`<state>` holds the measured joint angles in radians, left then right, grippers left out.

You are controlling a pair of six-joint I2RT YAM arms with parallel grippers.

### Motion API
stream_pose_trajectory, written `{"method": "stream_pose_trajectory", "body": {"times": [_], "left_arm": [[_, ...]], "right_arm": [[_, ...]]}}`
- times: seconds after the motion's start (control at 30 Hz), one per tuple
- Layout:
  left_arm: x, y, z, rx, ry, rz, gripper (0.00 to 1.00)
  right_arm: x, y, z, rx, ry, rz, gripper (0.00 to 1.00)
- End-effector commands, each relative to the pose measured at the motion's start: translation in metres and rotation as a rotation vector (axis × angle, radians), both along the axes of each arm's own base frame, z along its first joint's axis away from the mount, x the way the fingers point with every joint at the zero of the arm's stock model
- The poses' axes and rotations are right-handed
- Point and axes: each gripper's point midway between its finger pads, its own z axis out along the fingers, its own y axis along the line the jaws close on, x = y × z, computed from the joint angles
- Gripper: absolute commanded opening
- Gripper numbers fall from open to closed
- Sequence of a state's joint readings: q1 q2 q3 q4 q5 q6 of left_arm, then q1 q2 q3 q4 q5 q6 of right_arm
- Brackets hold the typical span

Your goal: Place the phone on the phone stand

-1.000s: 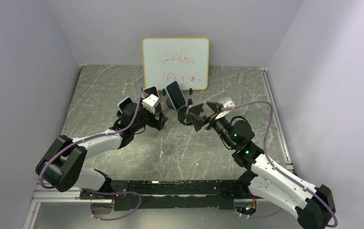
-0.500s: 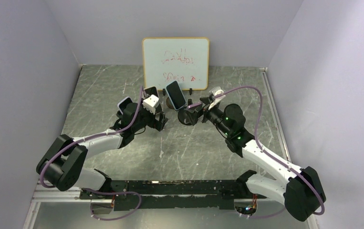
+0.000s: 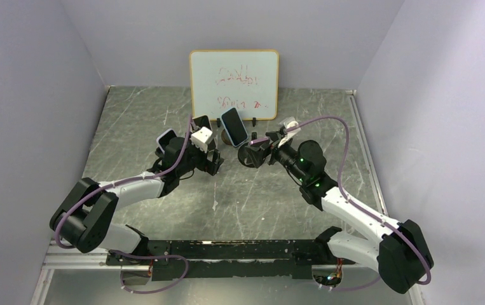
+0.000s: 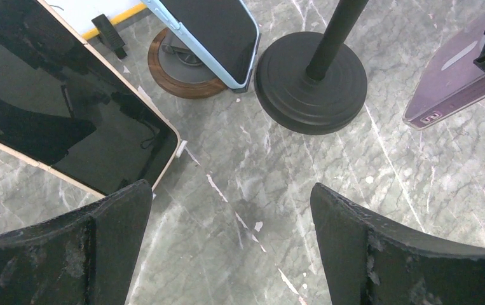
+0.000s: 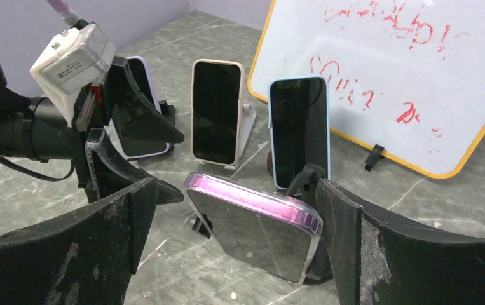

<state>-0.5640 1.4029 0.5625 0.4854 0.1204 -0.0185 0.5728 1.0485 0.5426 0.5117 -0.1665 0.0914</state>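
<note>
A phone in a pink case (image 5: 259,229) lies tilted on a black phone stand (image 5: 302,176) with a round base (image 4: 309,82). My right gripper (image 5: 236,190) is open, with one finger on each side of the phone. The left finger stands clear of it and the right finger is close to its edge. In the top view the phone (image 3: 253,141) shows just in front of the right gripper (image 3: 257,150). My left gripper (image 4: 230,210) is open over bare table, left of the stand, with nothing between its fingers.
Three other phones stand upright on stands: a beige one (image 5: 216,111), a blue one (image 5: 299,130) on a brown round base (image 4: 182,70), and a lavender one (image 3: 164,138) behind the left gripper. A whiteboard (image 3: 234,82) leans at the back wall.
The right arm raised its elbow and carried its gripper a little toward the back, and is still moving slowly. The left arm has not moved.
</note>
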Motion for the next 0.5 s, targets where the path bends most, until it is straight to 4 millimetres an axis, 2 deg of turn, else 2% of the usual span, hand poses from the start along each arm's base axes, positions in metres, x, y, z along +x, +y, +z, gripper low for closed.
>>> {"method": "stream_pose_trajectory", "body": {"times": [0.0,0.33,0.47], "left_arm": [[0.007,-0.005,0.012,-0.017,-0.025,-0.015,0.98],[0.009,-0.005,0.009,-0.013,-0.021,-0.011,0.98],[0.008,-0.004,0.008,-0.010,-0.017,-0.008,0.98]], "right_arm": [[0.005,-0.006,-0.004,0.030,0.011,-0.047,1.00],[0.014,-0.011,-0.011,0.037,0.038,-0.119,1.00],[0.019,-0.006,-0.014,0.034,0.054,-0.145,1.00]]}}
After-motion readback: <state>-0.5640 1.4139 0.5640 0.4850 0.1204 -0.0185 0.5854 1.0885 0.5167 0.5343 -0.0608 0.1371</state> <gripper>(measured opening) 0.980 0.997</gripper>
